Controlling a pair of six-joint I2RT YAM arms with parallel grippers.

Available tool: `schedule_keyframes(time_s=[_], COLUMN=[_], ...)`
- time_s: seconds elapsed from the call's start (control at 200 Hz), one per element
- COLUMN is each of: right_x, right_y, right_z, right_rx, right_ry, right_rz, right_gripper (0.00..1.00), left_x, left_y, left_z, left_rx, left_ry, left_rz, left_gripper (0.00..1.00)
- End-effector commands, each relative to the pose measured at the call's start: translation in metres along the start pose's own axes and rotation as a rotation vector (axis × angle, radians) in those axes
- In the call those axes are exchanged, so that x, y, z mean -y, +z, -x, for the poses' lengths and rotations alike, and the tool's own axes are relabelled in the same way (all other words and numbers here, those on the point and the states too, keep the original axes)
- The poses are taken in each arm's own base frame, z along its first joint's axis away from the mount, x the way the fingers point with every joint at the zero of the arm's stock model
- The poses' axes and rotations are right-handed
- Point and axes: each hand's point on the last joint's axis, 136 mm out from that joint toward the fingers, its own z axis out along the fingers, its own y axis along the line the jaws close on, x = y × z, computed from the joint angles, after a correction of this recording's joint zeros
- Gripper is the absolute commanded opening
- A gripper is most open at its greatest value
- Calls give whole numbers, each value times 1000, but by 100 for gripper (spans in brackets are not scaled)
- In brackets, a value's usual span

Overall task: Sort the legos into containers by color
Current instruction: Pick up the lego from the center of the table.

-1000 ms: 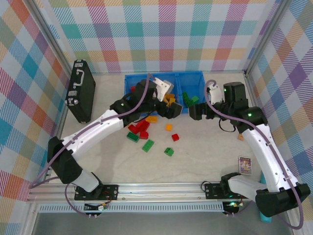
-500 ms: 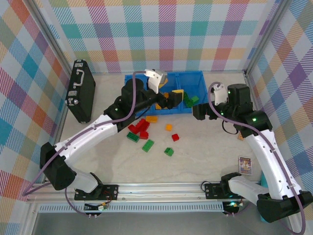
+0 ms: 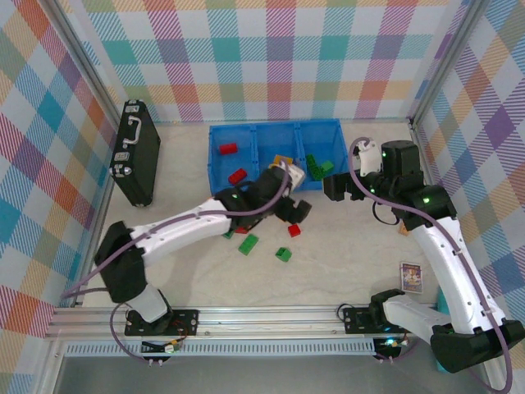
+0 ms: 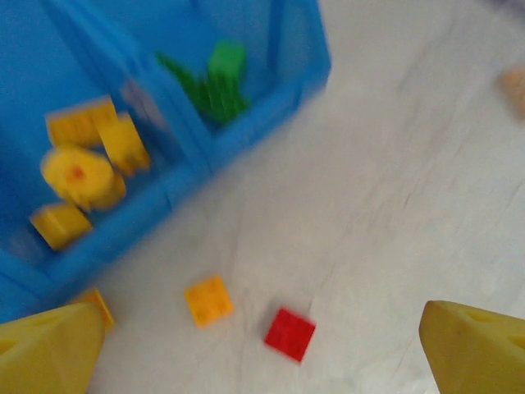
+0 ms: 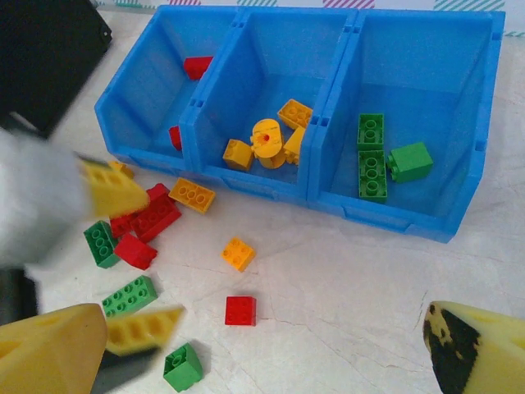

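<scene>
The blue bin [image 3: 264, 131] has three compartments: red bricks [image 5: 197, 66] on the left, yellow ones [image 5: 267, 139] in the middle, green ones [image 5: 371, 152] on the right. My left gripper [image 3: 293, 210] hangs open and empty over the loose bricks in front of the bin. Between its fingers [image 4: 53, 349] lie a red brick [image 4: 289, 334] and an orange brick [image 4: 207, 300]. My right gripper [image 3: 332, 187] is open by the bin's right front corner, its fingers [image 5: 480, 349] empty. Red [image 5: 149, 217], green [image 5: 130, 296] and orange [image 5: 192, 194] bricks lie on the table.
A black case [image 3: 135, 152] stands at the far left by the wall. A small card [image 3: 411, 276] lies at the right near my right arm. My left arm stretches across the brick pile and hides part of it.
My left gripper came down toward the loose bricks. The right arm shifted slightly a second ago and has held still since.
</scene>
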Motion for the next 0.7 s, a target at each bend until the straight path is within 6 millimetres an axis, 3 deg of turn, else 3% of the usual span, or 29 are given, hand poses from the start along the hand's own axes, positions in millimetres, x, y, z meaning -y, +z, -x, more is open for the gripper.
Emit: schedule_keyframes(time_s=[0.0, 0.165, 0.355, 0.695], right_x=[-2, -1, 0, 3], right_y=[-2, -2, 2, 10], right_z=[5, 3, 1, -2], right_rx=[14, 9, 3, -3], right_ry=[-17, -14, -11, -10], right_rz=[5, 0, 2, -3], right_gripper=[99, 99, 99, 99], left_x=[-9, 0, 12, 22], left_y=[20, 49, 75, 91], left_z=[-40, -62, -75, -85], left_rx=[-137, -234, -298, -306], left_ry=[-60, -196, -372, -506], left_rz=[91, 129, 160, 231], left_gripper=[97, 94, 92, 91])
